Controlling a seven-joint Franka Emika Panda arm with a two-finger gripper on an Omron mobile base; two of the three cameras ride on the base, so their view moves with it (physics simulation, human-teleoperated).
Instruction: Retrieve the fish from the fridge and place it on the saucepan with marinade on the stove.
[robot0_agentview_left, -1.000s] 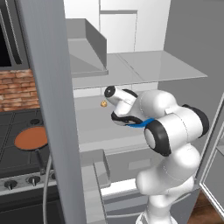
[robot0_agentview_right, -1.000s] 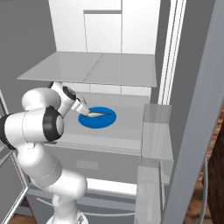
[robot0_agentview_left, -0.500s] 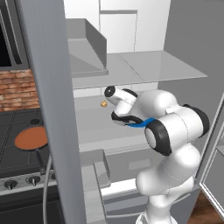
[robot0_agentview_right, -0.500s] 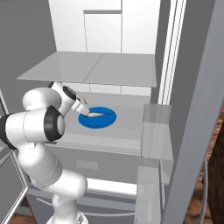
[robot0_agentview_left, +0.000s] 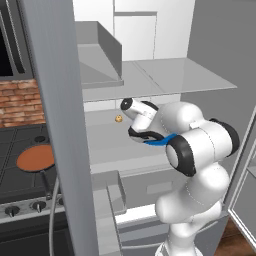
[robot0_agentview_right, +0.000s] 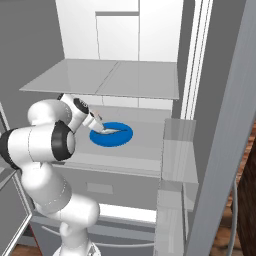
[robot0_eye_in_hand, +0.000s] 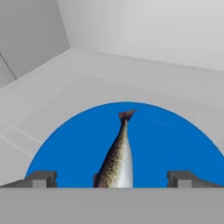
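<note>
A kitchen — open fridge (robot0_agentview_right: 150, 85), gas stove (robot0_agentview_left: 20, 165) and brick backsplash (robot0_agentview_left: 20, 102) beside it.

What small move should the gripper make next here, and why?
Probably ease straight down and then close: the gripper is open, its fingertips straddle the fish lying on the blue plate, and nothing is held yet.

Inside the open fridge (robot0_agentview_right: 150, 40), the gripper (robot0_agentview_right: 101, 126) is seen lowered over the far left part of the blue plate (robot0_agentview_right: 120, 136) on the middle shelf (robot0_agentview_right: 145, 120), where the fish (robot0_agentview_right: 114, 131) is lying.
</note>
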